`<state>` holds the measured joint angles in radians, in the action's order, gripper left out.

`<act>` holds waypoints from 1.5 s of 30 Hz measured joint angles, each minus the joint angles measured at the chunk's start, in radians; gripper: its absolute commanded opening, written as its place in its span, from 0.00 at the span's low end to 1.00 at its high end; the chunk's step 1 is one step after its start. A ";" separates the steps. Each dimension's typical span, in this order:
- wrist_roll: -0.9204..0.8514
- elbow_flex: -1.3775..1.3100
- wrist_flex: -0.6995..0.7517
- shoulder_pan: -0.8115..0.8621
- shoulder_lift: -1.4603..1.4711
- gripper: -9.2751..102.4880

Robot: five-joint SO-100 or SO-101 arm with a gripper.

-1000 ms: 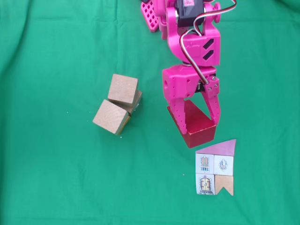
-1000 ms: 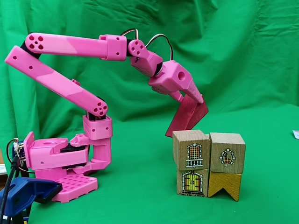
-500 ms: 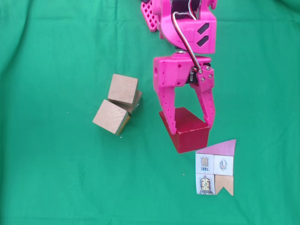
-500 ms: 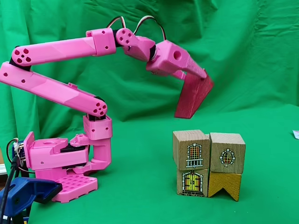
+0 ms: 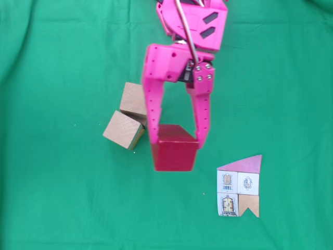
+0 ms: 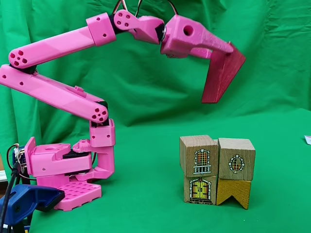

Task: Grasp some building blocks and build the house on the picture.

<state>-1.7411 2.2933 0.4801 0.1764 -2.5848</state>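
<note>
- In the fixed view from the side, the wooden blocks (image 6: 217, 169) stand low and right of centre on the green surface (image 6: 146, 204): two pale cubes with printed windows on top, a door block and a yellow notched block under them.
- Higher in that frame, the pink arm (image 6: 58, 73) reaches from its base at lower left to the upper right, well above the stack.
- The jaws (image 6: 228, 51) are clamped on the dark-red slab (image 6: 222, 75); its upper end sits between them and the rest hangs down, tilted, in the air.
- In the fixed view from above, the slab (image 5: 174, 151) is pinched between the two fingers at frame centre.
- The cubes (image 5: 130, 117) lie just left of it, partly hidden by one finger.
- The paper house picture (image 5: 239, 186) lies flat at lower right, apart from the slab.
</note>
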 measured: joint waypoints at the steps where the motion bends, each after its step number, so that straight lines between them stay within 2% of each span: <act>1: 0.000 0.000 0.000 0.009 0.003 0.26; 9: 0.005 -0.002 0.044 0.081 0.021 0.26; 25: 0.000 -0.273 0.428 0.152 0.239 0.26; 45: 0.000 -0.290 0.453 0.229 0.324 0.26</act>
<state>-1.7411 2.0034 0.9327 0.4050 -2.2611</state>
